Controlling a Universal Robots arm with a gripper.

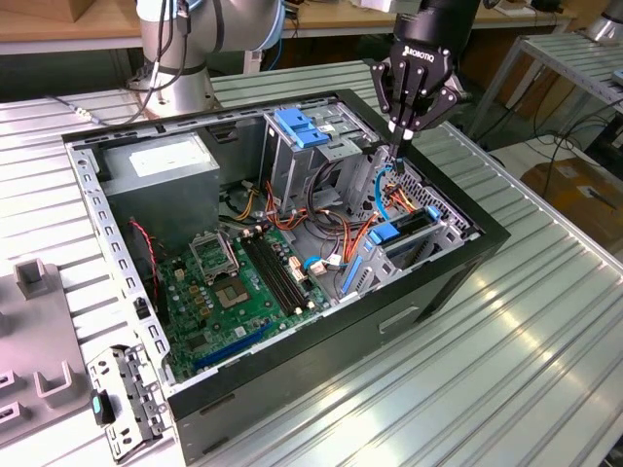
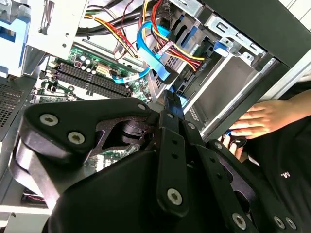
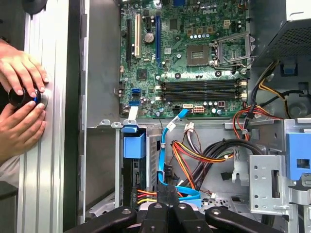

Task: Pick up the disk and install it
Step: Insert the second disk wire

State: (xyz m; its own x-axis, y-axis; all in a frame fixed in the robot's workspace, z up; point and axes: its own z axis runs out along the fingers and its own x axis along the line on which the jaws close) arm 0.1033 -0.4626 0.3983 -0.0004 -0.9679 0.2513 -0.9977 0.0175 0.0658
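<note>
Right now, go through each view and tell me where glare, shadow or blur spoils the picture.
Exterior view: even lighting, mild sheen on the ribbed table, the case interior readable. Second wrist view: the gripper looms dark and close, a hand looks washed out by bright light. First wrist view: the motherboard is sharp and evenly lit; the case wall is in shade.

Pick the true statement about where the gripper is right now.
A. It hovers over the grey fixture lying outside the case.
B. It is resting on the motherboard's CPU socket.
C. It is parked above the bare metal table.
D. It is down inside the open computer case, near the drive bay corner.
D: in the exterior view the gripper reaches into the open computer case, its tips among the blue and orange cables beside the drive bay.
</note>
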